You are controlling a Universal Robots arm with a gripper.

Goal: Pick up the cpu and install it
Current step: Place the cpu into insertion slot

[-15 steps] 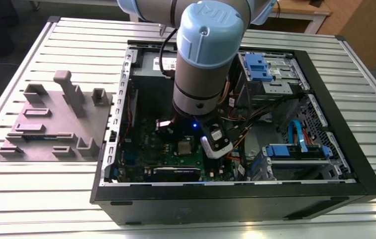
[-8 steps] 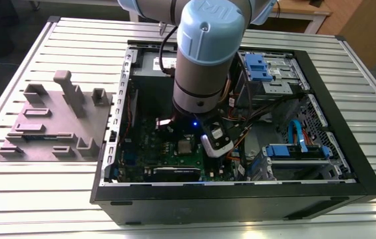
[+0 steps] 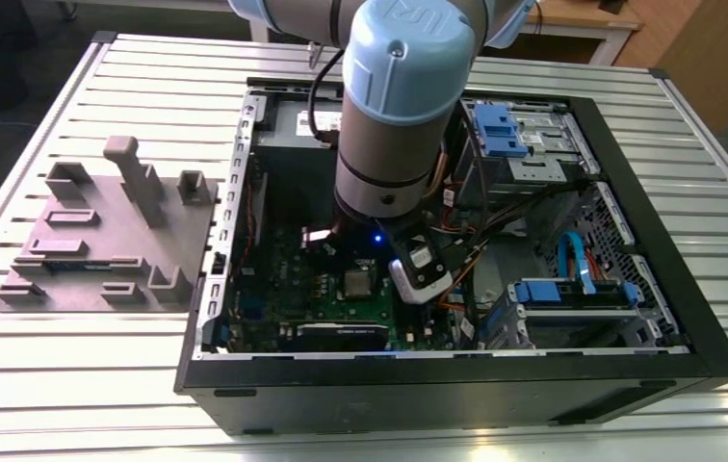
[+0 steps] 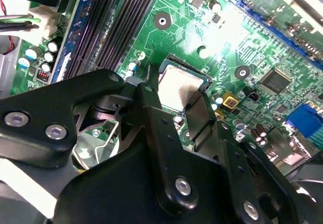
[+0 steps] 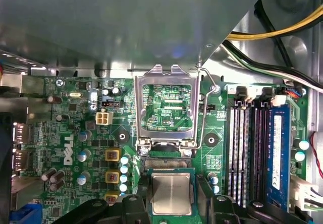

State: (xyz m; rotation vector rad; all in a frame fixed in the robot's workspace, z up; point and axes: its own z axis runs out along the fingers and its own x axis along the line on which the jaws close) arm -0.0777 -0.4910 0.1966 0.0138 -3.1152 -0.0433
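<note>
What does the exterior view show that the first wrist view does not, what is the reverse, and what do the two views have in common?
The exterior view adds the black computer case, the slatted silver metal table under it, the grey block with upright pegs beside the case, and the pale blue and grey robot arm.

The first wrist view adds the raised silver metal socket frame, the long black memory slots and the black gripper.

Both give the green motherboard and the small square silver-topped cpu at the socket.
</note>
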